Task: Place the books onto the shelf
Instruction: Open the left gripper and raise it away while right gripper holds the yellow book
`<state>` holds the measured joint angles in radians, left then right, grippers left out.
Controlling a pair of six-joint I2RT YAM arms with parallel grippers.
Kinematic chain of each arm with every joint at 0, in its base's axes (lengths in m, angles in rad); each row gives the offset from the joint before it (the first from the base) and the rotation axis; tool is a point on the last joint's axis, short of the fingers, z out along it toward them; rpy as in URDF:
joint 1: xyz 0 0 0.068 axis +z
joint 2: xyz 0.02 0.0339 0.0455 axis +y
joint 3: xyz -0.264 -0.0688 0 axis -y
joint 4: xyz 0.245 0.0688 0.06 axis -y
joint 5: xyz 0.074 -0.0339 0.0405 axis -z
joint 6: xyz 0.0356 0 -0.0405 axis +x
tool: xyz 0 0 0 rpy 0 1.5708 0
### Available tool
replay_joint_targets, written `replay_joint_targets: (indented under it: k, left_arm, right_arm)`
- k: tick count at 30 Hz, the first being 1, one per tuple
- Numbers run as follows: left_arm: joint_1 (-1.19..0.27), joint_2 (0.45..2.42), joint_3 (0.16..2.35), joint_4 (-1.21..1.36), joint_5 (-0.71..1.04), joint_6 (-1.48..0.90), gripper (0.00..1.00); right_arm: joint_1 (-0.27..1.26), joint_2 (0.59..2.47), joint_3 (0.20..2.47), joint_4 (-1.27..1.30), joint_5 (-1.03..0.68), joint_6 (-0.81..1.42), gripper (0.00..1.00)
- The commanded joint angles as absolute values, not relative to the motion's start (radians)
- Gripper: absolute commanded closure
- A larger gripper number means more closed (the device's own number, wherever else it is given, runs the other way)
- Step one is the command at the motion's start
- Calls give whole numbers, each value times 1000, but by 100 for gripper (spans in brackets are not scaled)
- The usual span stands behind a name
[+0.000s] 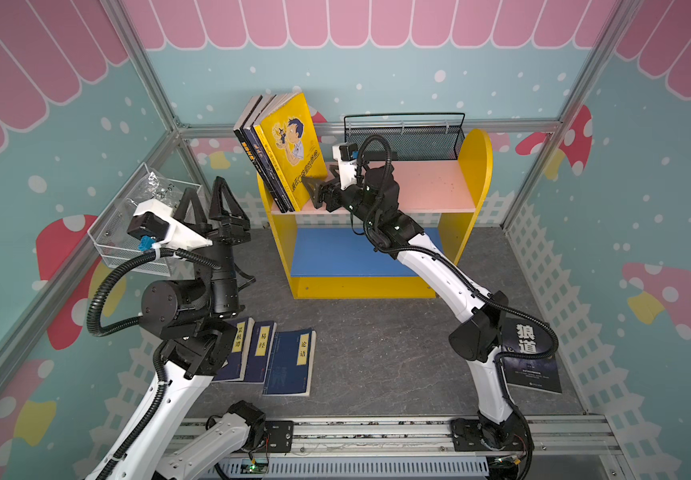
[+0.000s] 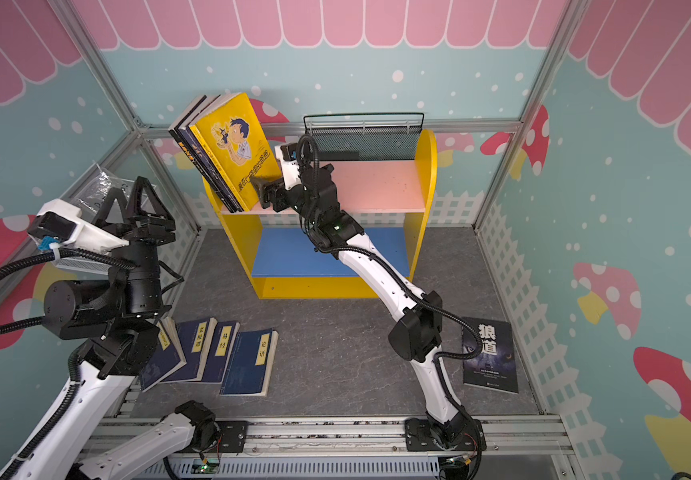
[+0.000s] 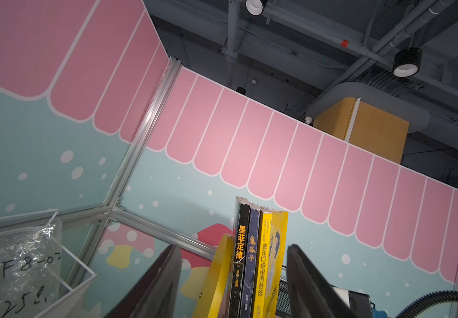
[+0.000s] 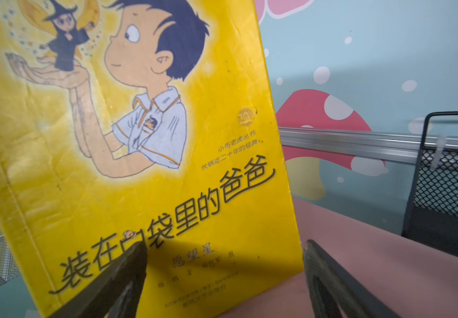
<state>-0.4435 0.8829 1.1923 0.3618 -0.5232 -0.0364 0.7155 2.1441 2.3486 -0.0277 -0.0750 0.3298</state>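
Note:
Three books stand leaning at the left end of the shelf's pink upper board [image 1: 431,183] [image 2: 377,187]: a black one, a navy one and the yellow cartoon book [image 1: 290,141] [image 2: 236,145] [image 3: 270,256] [image 4: 139,137]. My right gripper [image 1: 312,193] [image 2: 258,191] [image 4: 223,245] is open, its fingertips at the lower part of the yellow cover, gripping nothing. My left gripper [image 1: 206,187] [image 2: 130,187] [image 3: 233,246] points upward left of the shelf, open and empty. Several navy books [image 1: 290,361] [image 2: 248,361] lie on the floor by the left arm. A dark book [image 1: 533,361] [image 2: 489,353] lies at the right.
A black wire mesh basket [image 1: 406,137] [image 4: 453,187] hangs on the back wall behind the shelf. A white wire basket [image 1: 128,232] [image 3: 65,275] holding a plastic bag hangs on the left wall, close to the left gripper. The blue lower board [image 1: 335,253] is bare.

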Motion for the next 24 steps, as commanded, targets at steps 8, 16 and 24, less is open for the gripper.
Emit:
replay_joint_targets:
  k: [8,16,24]
  left_arm:
    - [-443,867,1148,256,-522,-99,37]
    - [-443,820,1106,265,-546,-110,37]
    - [-443,789,1093,245,-558,-112,36]
  right_arm:
    - [715,2161,2312,-351,244,327,11]
    - [728,2169,2312,-349,275,208,11]
    - [742,2197,2313,-323,199,175,11]
